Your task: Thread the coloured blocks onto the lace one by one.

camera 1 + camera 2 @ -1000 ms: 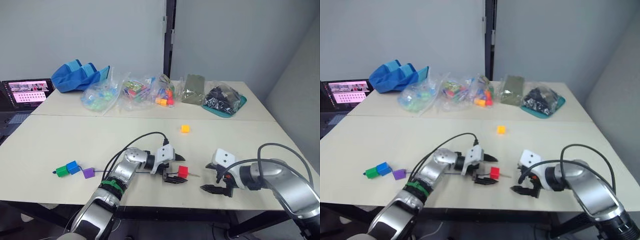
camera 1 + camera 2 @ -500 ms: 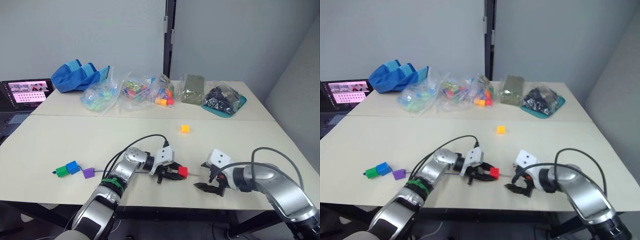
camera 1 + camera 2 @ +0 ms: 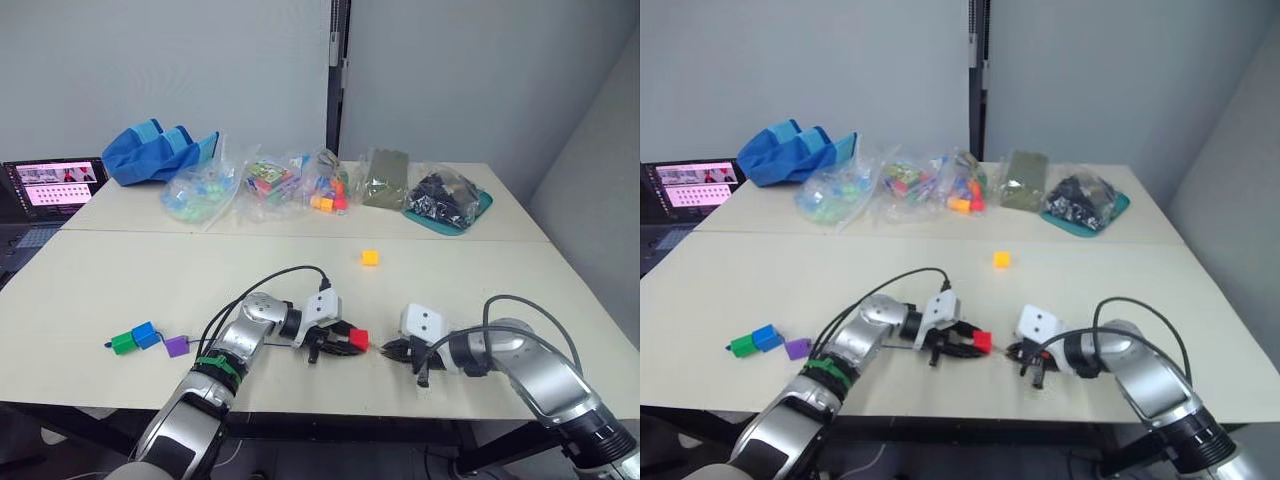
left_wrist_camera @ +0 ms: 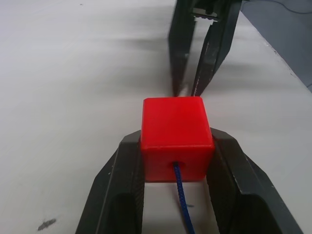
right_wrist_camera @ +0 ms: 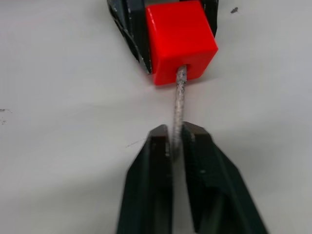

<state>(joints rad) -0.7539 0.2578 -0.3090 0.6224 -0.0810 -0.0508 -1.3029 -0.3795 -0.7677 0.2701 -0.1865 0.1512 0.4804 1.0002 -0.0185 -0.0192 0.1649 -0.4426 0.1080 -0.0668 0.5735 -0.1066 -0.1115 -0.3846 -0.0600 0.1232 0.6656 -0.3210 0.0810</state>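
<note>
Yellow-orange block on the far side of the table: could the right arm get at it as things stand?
Probably not yet. The right gripper is shut on the lace tip poking out of the red block. The way to the yellow-orange block looks bare, but it would have to let go first.

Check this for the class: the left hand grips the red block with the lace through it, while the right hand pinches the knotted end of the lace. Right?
Not quite. The right hand pinches the lace's stiff pale tip, not a knot, as the right wrist view shows. The rest holds: the left hand grips the red block with the lace through it.
</note>
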